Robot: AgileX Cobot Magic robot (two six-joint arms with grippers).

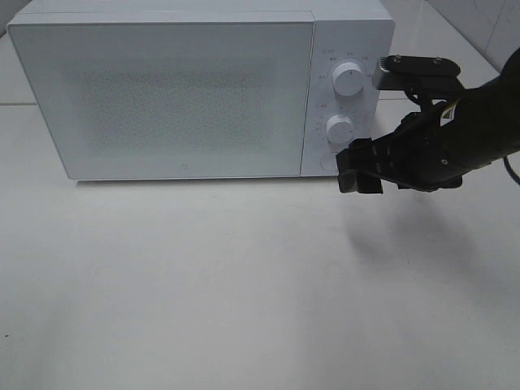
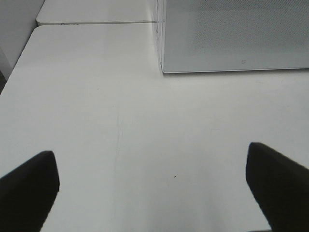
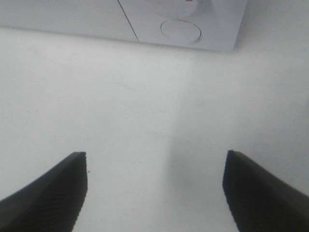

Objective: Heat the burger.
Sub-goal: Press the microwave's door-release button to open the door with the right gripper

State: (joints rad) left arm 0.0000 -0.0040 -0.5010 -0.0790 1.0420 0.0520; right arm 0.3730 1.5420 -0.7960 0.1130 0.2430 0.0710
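**Right gripper [image 1: 360, 168] spread and empty beside the microwave [image 1: 187, 89] controls**

Wide apart and holding nothing, the right gripper's jaws frame only bare table [image 1: 244, 309] in the wrist view. The right gripper hangs just in front of the microwave's lower right corner and touches nothing that I can make out. Its tips are close to the round button [image 3: 180, 30] at the foot of the control panel. Right above that button is the lower knob [image 1: 340, 128], and the upper knob [image 1: 348, 79] is higher on the same panel. The door [image 1: 162, 93] is shut, and its frosted front hides whatever is inside.

The left gripper [image 2: 152, 193] is out of the high view. Its own camera shows it fully spread and empty, above the table near the microwave's left front corner.

The burger shows in none of the views. It may be behind the shut door or out of frame, and I cannot tell which.

With the door shut and the hand at the panel, the step in hand looks like working the controls. If the burger is not yet loaded, the next move is probably a straight push of one fingertip on the round button to release the door. If it is already inside, the hand needs to rise and close squarely around a knob, then turn it. In both cases the push should be gentle so the oven does not slide back.
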